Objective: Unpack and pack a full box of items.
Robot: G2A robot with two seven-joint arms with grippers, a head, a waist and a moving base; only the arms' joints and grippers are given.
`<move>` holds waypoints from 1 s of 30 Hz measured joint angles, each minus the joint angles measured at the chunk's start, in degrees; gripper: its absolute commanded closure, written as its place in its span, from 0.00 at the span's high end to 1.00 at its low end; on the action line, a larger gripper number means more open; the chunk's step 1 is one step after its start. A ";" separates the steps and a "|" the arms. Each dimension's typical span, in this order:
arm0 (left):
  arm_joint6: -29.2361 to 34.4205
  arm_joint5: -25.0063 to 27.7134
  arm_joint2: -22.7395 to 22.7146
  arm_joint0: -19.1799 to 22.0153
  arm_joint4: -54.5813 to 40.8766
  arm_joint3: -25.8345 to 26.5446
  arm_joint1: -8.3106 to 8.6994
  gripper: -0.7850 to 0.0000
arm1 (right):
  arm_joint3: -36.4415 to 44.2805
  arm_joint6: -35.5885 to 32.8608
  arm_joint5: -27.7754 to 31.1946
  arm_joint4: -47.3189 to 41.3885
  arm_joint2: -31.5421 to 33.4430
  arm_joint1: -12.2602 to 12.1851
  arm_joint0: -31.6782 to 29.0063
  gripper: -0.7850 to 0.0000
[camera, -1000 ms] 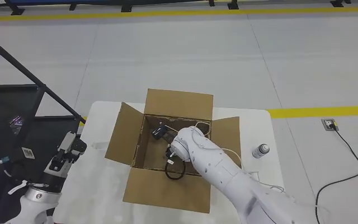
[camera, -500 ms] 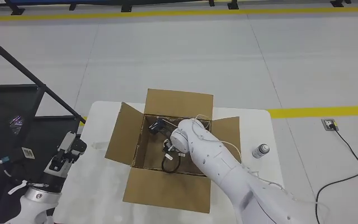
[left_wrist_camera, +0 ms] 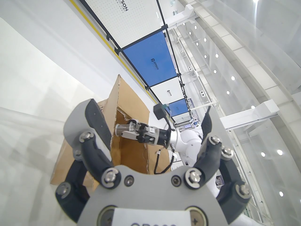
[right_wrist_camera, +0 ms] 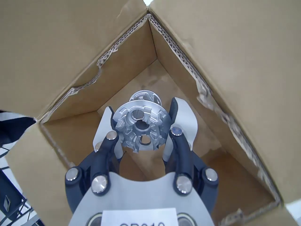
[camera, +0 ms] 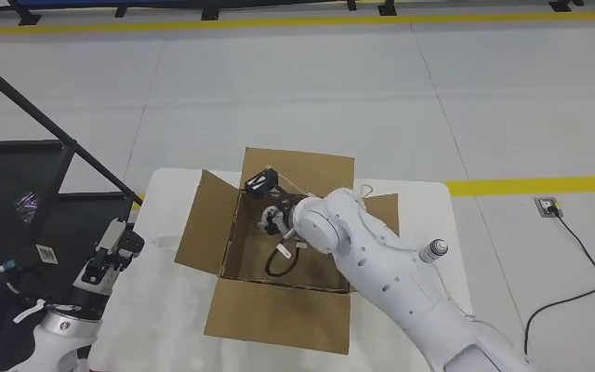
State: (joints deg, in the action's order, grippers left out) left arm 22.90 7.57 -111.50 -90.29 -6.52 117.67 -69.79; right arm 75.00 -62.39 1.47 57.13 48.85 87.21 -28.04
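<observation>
An open cardboard box (camera: 279, 312) stands on the white table (camera: 167, 307), its flaps spread out. My right gripper (right_wrist_camera: 141, 116) is shut on a silver metal hub part (right_wrist_camera: 141, 127) with toothed flanges, held above the box's inner corner (right_wrist_camera: 150, 48). From above, that gripper (camera: 270, 223) hangs over the box's left half; the left wrist view shows the same gripper (left_wrist_camera: 122, 131) over the box (left_wrist_camera: 131, 123). My left gripper (left_wrist_camera: 152, 123) is open and empty, off the table's left side (camera: 116, 244), pointing toward the box.
A small grey-capped bottle (camera: 432, 249) stands on the table right of the box. A black frame and dark equipment (camera: 37, 195) lie left of the table. A yellow floor line (camera: 521, 186) runs beyond the table's right end.
The right arm has risen and swung toward the box's back left, lifting the metal part out of the box bottom. The left arm has stayed still.
</observation>
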 measured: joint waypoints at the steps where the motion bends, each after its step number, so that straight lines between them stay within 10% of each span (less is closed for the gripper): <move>1: 0.00 0.00 0.00 0.00 0.00 0.00 0.00 1.00 | 6.22 -2.93 -0.27 2.73 2.89 -1.44 -4.36 0.00; 6: 0.00 0.00 0.00 0.00 0.00 0.00 0.00 1.00 | 38.77 -11.21 1.92 12.77 14.91 -5.59 -23.60 0.00; 12: 0.00 0.00 0.00 0.00 0.00 0.00 0.00 1.00 | 56.75 -11.28 -1.04 18.89 24.12 -6.97 -34.46 0.00; 30: 0.00 0.00 0.00 0.00 0.00 0.00 0.00 1.00 | 59.65 -7.56 -7.47 21.91 31.72 -7.40 -41.19 0.00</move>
State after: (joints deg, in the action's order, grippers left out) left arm 22.90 7.57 -111.50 -90.29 -6.52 117.67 -69.79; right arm 134.64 -69.95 -5.99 79.04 80.57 79.81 -69.23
